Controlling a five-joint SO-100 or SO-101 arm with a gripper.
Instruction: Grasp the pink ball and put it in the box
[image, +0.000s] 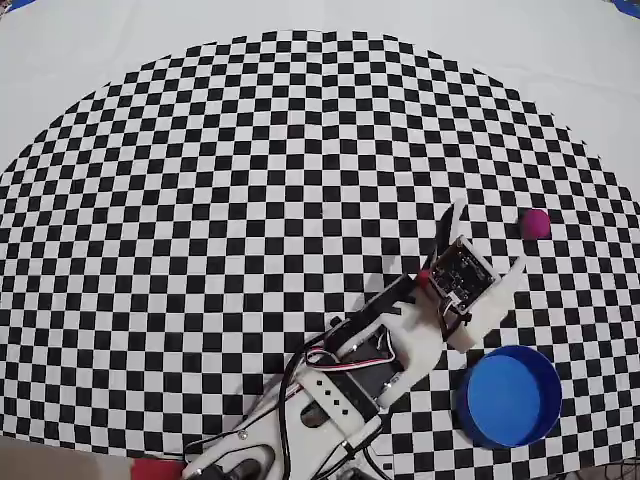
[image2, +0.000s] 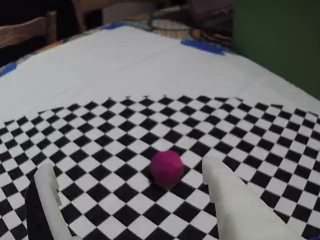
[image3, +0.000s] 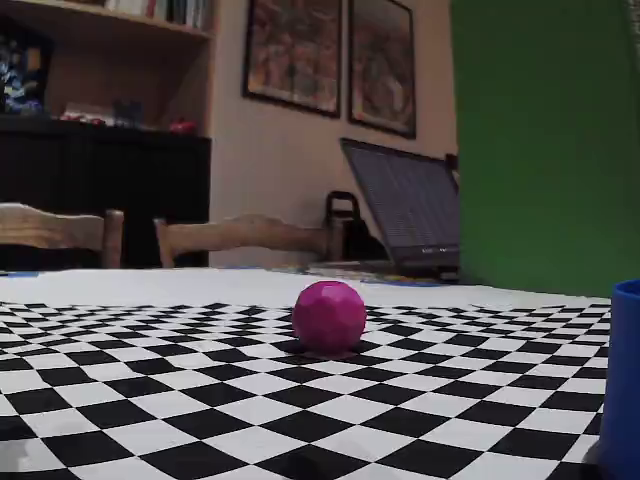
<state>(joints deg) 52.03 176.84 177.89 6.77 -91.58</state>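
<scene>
While the ball (image: 536, 223) lies free on the checkered table (image: 200, 200), the step in hand looks like the approach, with no grasp made yet. In the overhead view, reading left to right, the arm (image: 370, 360) reaches up from the bottom edge toward the right, its jaws (image: 483, 235) spread wide and empty, the ball lies just beyond them further right, and the box (image: 508, 396) stands near the lower right corner, close beside the arm and well apart from the ball. The wrist view agrees: one white finger (image2: 47, 192) shows at the left, the ball (image2: 167, 167) lies ahead in the middle, and the other finger (image2: 235, 195) shows at the right, neither touching it. In the fixed view the ball (image3: 329, 315) rests alone on the checks, with the blue wall of the box (image3: 625, 380) at the right edge. By my judgement, the next move calls for carrying the jaws forward and down until the ball lies between the fingers, then closing on it gently, since a smooth round ball may roll away if one finger nudges it first. After that comes the lift and the swing back over the box.
</scene>
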